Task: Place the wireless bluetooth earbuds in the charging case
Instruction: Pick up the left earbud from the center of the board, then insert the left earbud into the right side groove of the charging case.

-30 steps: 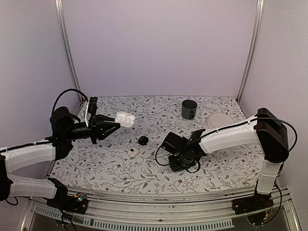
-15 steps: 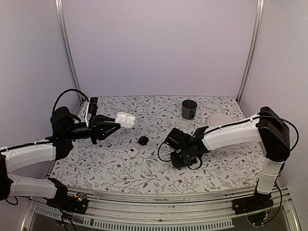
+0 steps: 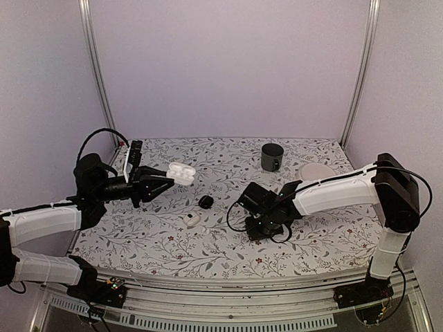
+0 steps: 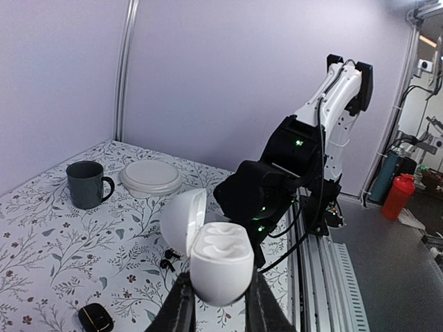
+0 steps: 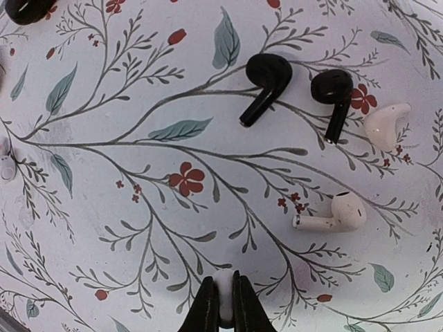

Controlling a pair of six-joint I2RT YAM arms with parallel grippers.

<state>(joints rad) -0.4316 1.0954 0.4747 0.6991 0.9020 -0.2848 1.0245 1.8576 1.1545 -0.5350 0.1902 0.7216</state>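
Note:
My left gripper (image 4: pixel 218 304) is shut on the open white charging case (image 4: pixel 220 259), held above the table's left side (image 3: pixel 181 171); its lid stands open and both wells look empty. My right gripper (image 5: pixel 223 304) points down at the table (image 3: pixel 261 223) and is closing on a small white earbud (image 5: pixel 223 294). On the floral cloth beyond it lie two black earbuds (image 5: pixel 266 81) (image 5: pixel 332 93), a white stemmed earbud (image 5: pixel 337 214) and a pale stemless earbud (image 5: pixel 386 124). The black pair (image 4: pixel 166 260) also shows past the case in the left wrist view.
A dark mug (image 3: pixel 272 156) and a white round lid (image 3: pixel 316 171) stand at the back right. A small round black case (image 3: pixel 205 201) and a small white case (image 3: pixel 191 219) lie mid-table, between the two arms. The metal rail runs along the near edge.
The right gripper has shifted a little left over the earbuds and is closing on a white earbud. The left arm has held still with the open case.

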